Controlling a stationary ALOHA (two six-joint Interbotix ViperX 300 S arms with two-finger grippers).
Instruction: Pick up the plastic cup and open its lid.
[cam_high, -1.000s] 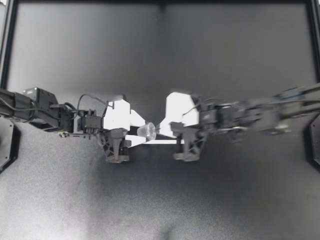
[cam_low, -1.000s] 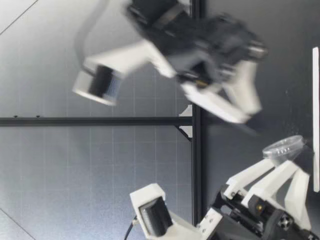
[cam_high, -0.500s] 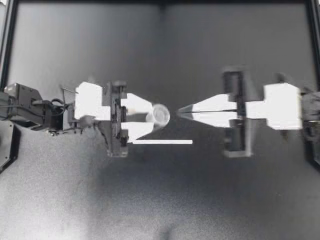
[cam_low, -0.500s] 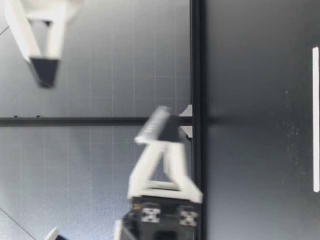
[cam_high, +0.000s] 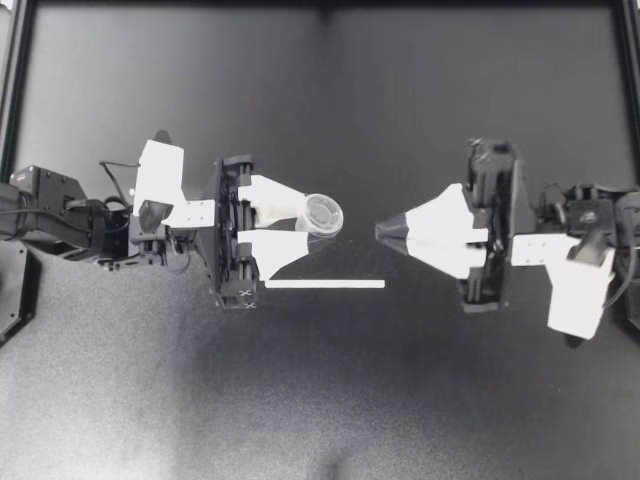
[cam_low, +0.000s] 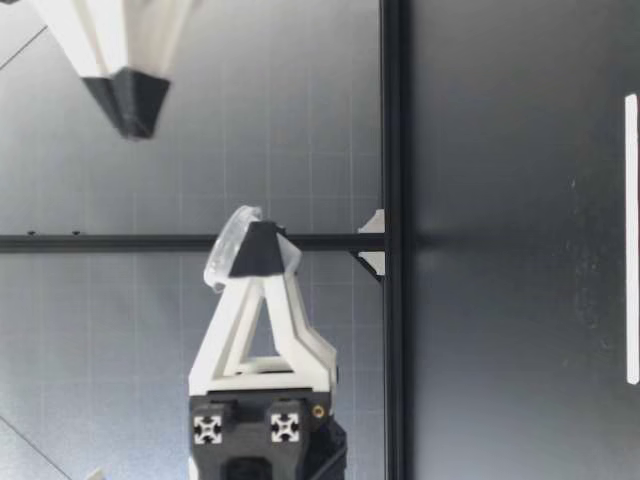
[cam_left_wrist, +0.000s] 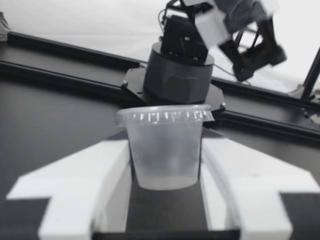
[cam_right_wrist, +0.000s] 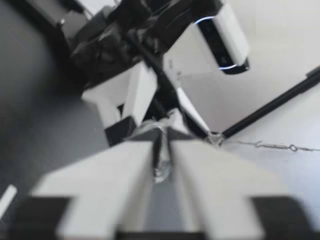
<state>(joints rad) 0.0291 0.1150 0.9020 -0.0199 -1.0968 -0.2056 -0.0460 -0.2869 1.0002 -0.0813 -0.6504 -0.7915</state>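
Our left end effector (cam_high: 308, 222) pinches the small clear plastic cup (cam_high: 323, 214) between its 2 white fingers, 1 on each side of the cup's wall. In the left wrist view the fingers (cam_left_wrist: 95, 180) touch the tapered body (cam_left_wrist: 165, 150) from both sides. The clear ribbed lid (cam_left_wrist: 165, 116) sits on the rim, closed.

The cup hangs well above the dark surface (cam_high: 320, 400), near the middle and on our left arm's side. Its long axis runs roughly vertical, with the lid uppermost and the narrow base below. From above we see the rim as a near-full circle. From the low camera the cup (cam_low: 222, 262) leans a little, with its lid tipped toward our right arm.

Our right end effector (cam_high: 385, 231) faces the cup at about the same height, apart from it, with its 2 fingers partly open. The low view shows the dark tips (cam_low: 130, 110) close together. In the right wrist view something clear glints at the fingers' narrow gap, too blurred for us to identify.

A thin white strip (cam_high: 325, 284) lies flat on the surface under the left end effector.
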